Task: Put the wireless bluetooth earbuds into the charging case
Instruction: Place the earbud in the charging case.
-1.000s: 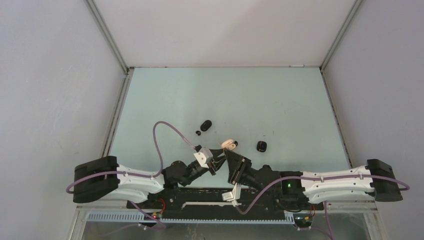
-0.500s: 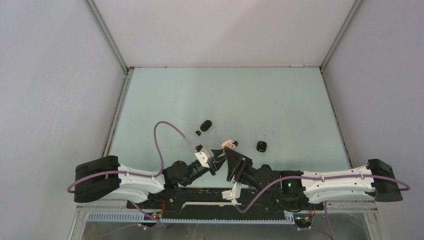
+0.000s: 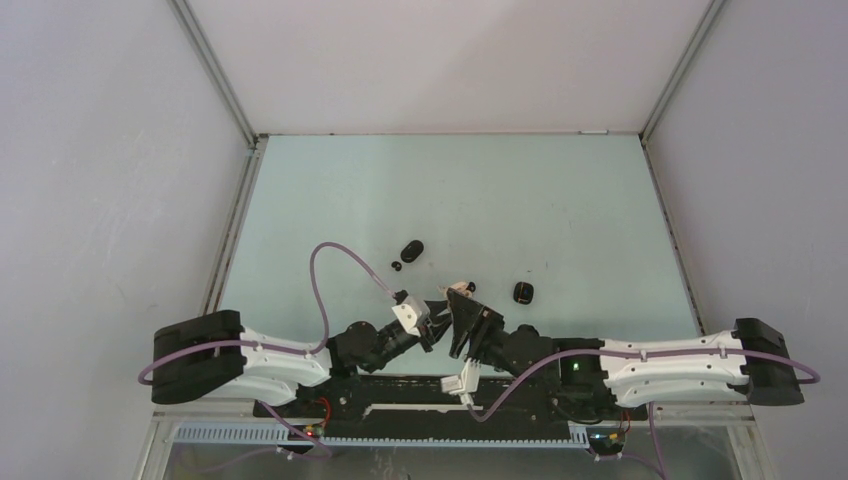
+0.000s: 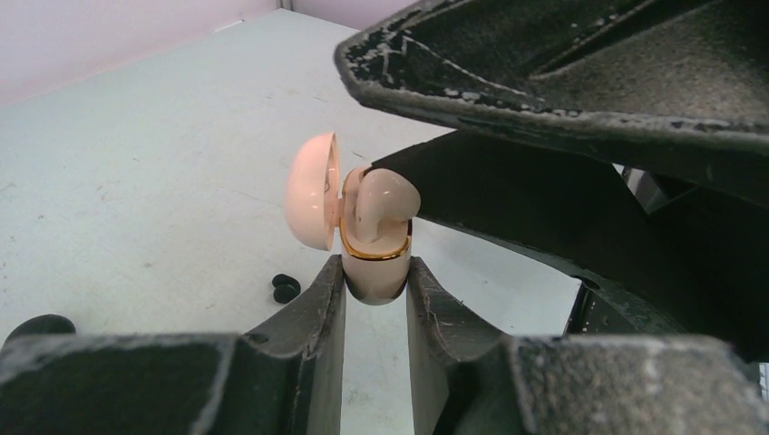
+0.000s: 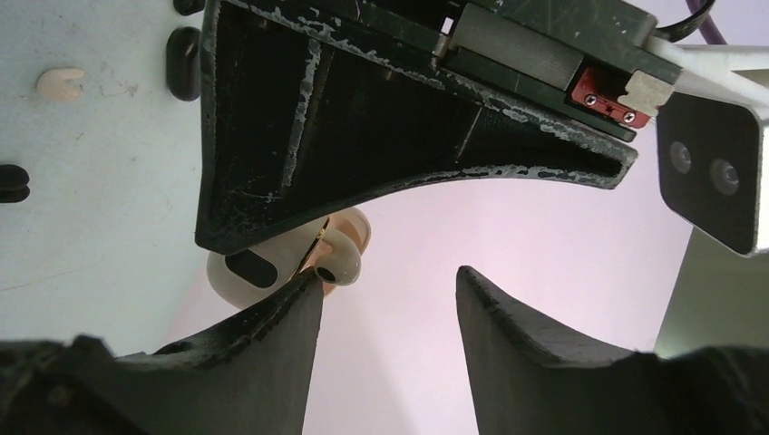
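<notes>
Fingers of the left arm (image 4: 313, 304) clamp the charging case (image 4: 376, 272) — lid open, an earbud (image 4: 385, 204) seated inside — while the right arm's fingers (image 5: 272, 344) stand parted beside it.

Robot laboratory test cell. A pale green table (image 3: 560, 200) is enclosed on three sides by plain white panels (image 3: 100, 150), which are joined by aluminium profiles (image 3: 215, 75). A left arm (image 3: 270, 360) and a right arm (image 3: 670, 365) are bolted to a black rail (image 3: 400, 390) at the near edge. Purple cables (image 3: 325, 270) are looped from the arms, and a slotted cable duct (image 3: 230, 433) is mounted below the rail.
</notes>
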Motion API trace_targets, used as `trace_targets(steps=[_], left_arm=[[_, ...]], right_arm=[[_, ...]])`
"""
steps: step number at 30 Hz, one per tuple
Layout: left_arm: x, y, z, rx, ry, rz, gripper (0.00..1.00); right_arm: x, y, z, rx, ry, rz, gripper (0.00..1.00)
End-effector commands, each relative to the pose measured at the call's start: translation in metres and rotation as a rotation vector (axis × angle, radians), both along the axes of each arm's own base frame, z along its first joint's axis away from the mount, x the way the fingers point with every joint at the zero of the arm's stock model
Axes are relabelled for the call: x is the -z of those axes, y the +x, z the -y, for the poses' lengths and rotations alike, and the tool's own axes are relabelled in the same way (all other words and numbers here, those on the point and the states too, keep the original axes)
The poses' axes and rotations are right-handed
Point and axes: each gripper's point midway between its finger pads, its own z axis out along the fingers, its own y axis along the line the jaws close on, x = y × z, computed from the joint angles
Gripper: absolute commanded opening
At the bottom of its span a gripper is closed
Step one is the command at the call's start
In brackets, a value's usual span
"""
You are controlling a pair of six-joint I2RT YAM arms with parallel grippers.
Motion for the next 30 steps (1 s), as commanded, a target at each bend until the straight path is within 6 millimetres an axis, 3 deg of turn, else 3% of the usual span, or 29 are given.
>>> trace_targets(steps=[1,11,16,19,23,30], left_arm=[[-0.031,-0.008,0.008,0.057,-0.109,0.033,0.00],[-0.035,-0.006,-0.003,0.024,-0.159,0.028,0.00],[-0.035,-0.005,-0.006,0.016,-0.174,0.024,0.00],[-0.034,-0.004,-0.007,0.011,-0.174,0.020,0.00],[-0.032,-0.004,-0.009,0.001,-0.173,0.013,0.00],[-0.030,-0.005,-0.007,0.015,-0.165,0.008,0.00]], right_arm=[[-0.003,0.007,0.000,0.032,-0.062,0.009,0.59],[-0.004,0.015,0.003,0.073,-0.103,0.043,0.60],[-0.015,0.020,0.004,0.092,-0.082,0.060,0.60],[-0.033,0.021,0.007,0.109,-0.040,0.074,0.60],[-0.061,0.015,0.020,0.104,0.031,0.066,0.60],[-0.072,0.017,0.065,0.223,0.149,-0.146,0.63]])
